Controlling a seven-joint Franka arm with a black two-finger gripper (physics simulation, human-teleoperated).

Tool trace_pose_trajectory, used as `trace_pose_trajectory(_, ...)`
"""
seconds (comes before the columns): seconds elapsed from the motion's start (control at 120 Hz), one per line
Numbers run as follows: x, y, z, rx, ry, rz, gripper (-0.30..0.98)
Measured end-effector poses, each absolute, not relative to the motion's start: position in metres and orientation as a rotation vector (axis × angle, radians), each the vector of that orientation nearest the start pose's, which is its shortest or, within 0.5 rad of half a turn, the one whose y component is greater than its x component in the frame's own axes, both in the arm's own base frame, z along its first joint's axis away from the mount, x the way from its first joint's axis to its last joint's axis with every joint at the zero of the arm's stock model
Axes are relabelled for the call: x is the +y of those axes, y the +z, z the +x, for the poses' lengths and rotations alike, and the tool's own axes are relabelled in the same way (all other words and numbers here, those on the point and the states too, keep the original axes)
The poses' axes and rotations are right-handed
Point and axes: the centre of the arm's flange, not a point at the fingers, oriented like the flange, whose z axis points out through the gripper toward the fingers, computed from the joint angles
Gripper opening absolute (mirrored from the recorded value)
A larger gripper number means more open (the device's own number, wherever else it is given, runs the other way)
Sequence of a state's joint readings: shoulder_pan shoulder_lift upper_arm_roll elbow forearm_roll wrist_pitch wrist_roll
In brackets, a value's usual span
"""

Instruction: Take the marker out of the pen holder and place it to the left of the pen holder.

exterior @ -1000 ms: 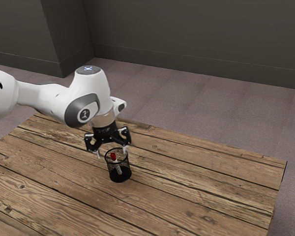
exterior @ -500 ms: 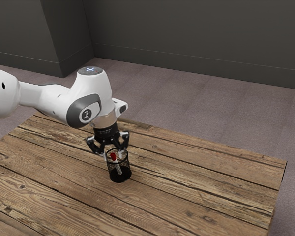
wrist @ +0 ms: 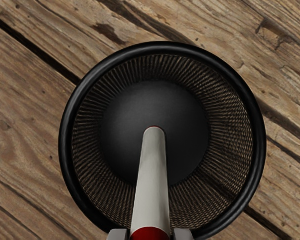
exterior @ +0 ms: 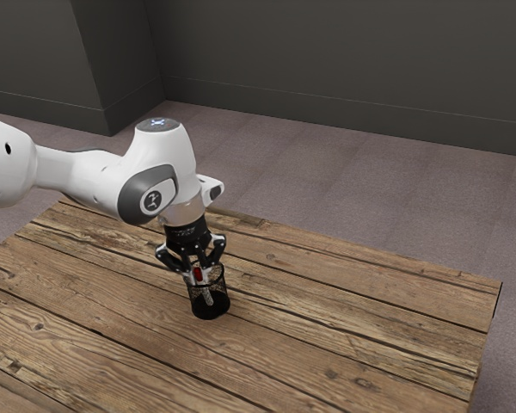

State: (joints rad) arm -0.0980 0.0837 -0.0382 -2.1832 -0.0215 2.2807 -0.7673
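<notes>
I have the gripper [exterior: 199, 276] clamped on the white, red-capped marker [wrist: 152, 185], its shaft ringed by the round black mesh pen holder [exterior: 211, 308]. The brown wooden bench [exterior: 344, 344] extends well toward the exterior view's right.

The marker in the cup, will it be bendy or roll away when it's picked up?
The marker is probably stiff, since it looks straight. It's slim, so likely light. It looks round, so it might roll once laid on the table.

Tool [exterior: 199, 274] slightly lower, fingers [wrist: 118, 234] drawn in from wide apart, closed on the red-ended marker [wrist: 152, 185]
</notes>
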Motion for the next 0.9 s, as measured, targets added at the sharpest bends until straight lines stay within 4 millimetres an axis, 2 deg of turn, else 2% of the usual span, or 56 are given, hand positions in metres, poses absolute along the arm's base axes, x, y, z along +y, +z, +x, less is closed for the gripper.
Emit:
trace_pose_trajectory(0.233, -0.074, 0.353, 0.540, -1.006, -0.002, -2.997, -0.01)
trace_pose_trajectory(0.367, -0.074, 0.367, 0.546, -1.007, -0.031, -3.001, -0.02)
trace_pose_trajectory(0.5, -0.075, 0.399, 0.552, -1.007, -0.082, -3.007, -0.03)
trace_pose_trajectory(0.717, -0.073, 0.479, 0.545, -1.001, -0.199, -3.013, -0.04)
trace_pose_trajectory(0.767, -0.071, 0.491, 0.545, -0.984, -0.226, -3.002, -0.04)
trace_pose_trajectory(0.825, -0.061, 0.499, 0.546, -0.960, -0.256, -2.965, -0.05)
trace_pose_trajectory(0.9, -0.033, 0.501, 0.551, -0.939, -0.306, -2.885, -0.05)
